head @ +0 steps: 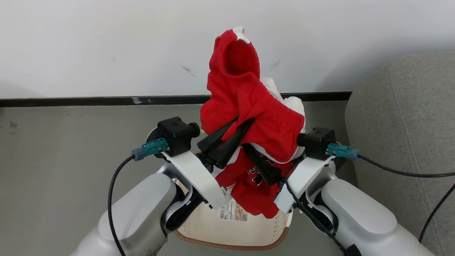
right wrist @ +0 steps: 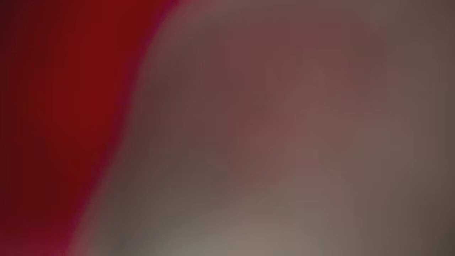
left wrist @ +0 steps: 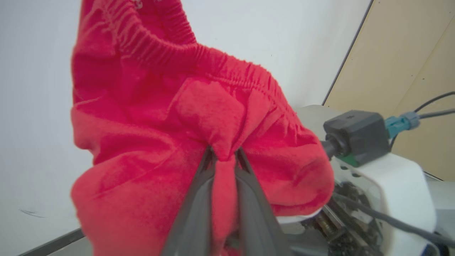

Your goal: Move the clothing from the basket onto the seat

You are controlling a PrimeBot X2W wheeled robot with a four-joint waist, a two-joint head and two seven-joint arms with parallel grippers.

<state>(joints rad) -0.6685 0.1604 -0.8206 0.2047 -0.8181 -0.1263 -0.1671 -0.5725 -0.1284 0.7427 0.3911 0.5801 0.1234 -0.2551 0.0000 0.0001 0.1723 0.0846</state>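
The left jaws are pinched narrow on a fold of the clothing point(left wrist: 149, 117). The right jaws stand wide, buried under the cloth (grip unclear). The red garment hangs lifted above the basket point(head: 213, 227), which sits on the floor point(head: 64, 149) beside the grey seat point(head: 401, 117) at right.

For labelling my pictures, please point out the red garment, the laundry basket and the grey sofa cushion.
red garment point(head: 273, 131): head view, red fabric below the waistband.
laundry basket point(head: 263, 227): head view, cream plastic inside.
grey sofa cushion point(head: 401, 117): head view, upholstered surface.
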